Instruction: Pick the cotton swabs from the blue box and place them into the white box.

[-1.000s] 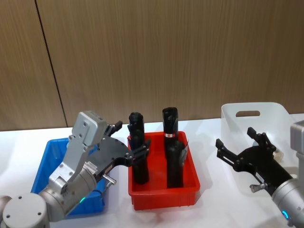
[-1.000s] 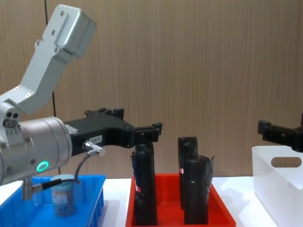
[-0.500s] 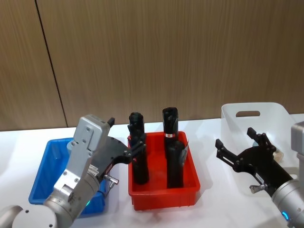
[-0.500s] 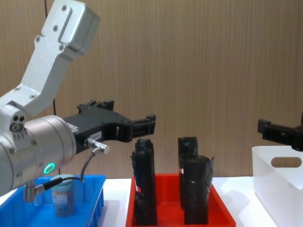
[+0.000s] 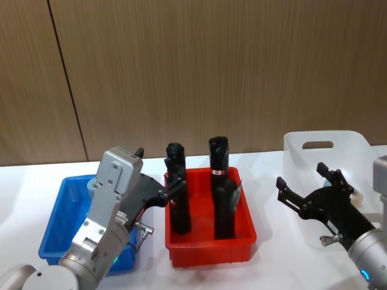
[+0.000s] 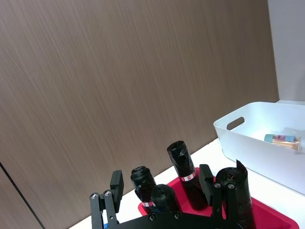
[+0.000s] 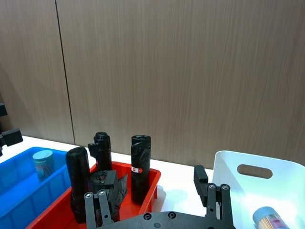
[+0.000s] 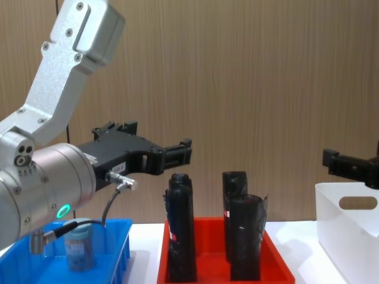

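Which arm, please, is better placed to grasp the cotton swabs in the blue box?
Left, probably: the left gripper hangs open near the blue box holding the cotton swabs; the right gripper is by the white box.

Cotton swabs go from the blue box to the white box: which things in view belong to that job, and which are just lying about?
Job: cotton swabs, one tub in the blue box, another in the white box; left hand and right hand, both open.
Lying about: red bin; black wrapped cylinders.
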